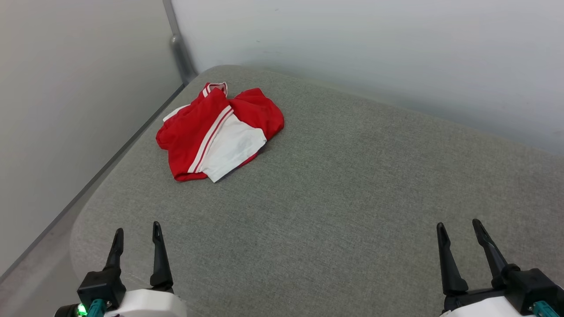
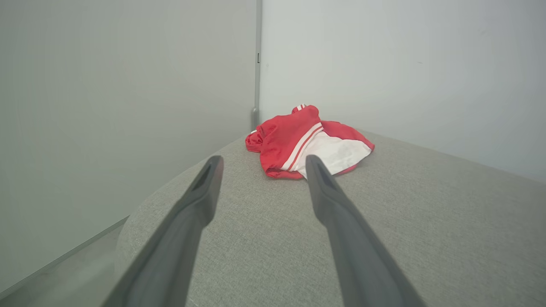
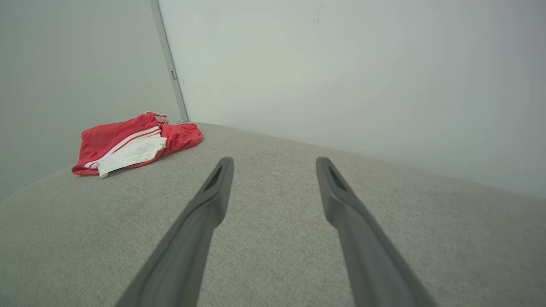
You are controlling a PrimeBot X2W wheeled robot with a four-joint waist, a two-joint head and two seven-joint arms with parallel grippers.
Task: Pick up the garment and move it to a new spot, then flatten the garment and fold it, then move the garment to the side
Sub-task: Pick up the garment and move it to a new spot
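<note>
left gripper point(image 1: 137, 226), right gripper point(image 1: 458, 222): wide apart, empty | shirt point(image 1: 218, 132): bunched, well ahead of left | risk: thin single-layer pinch may slip

Your work surface: grey woven cushion point(image 1: 352, 198), rounded corners, spans head view from lower left to right edge. Fabric lies flat and even. Look upper left of frame: shirt point(image 1: 207, 132) lies directly on cushion, close to far rounded corner. Red, with white sleeve panel and red-white stripe trim, bunched in loose heap. Your right wrist view: shirt at middle left. Left wrist view: just above centre.
</note>
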